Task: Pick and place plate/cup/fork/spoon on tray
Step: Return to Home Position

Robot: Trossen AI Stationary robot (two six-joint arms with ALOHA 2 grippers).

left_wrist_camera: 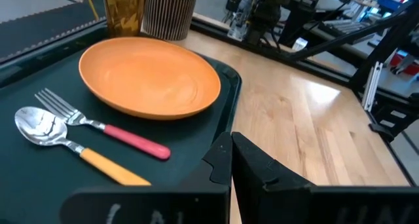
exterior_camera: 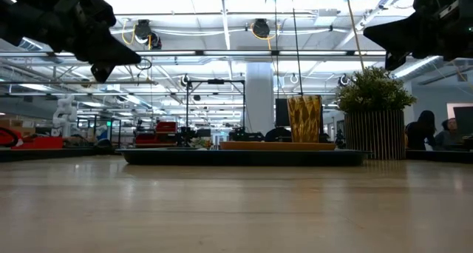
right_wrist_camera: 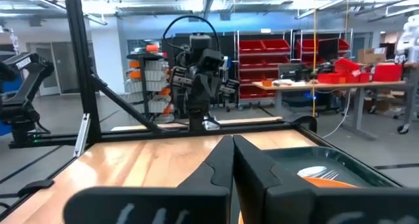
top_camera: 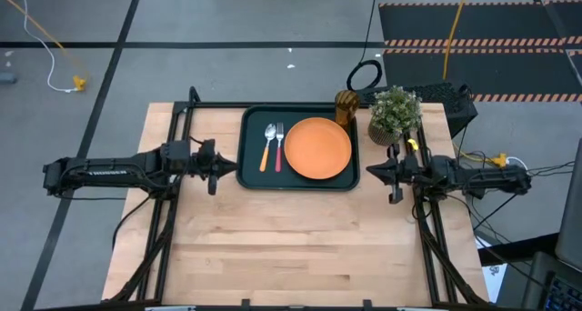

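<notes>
Open pass over front table [top_camera: 300, 247]; cup [top_camera: 346, 105], potted plant [top_camera: 395, 111] crowd tray [top_camera: 253, 138] far right corner, perhaps touching rim.

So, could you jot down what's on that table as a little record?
Tray: dark green, back middle of table
Plate: orange, on tray, right side
Fork: red handle, on tray, left of plate
Spoon: orange handle, left of fork
Cup: amber, tray's back right corner
Plant: potted, off tray, beside cup
Left gripper: shut, empty, left of tray
Right gripper: shut, empty, right of tray
</notes>
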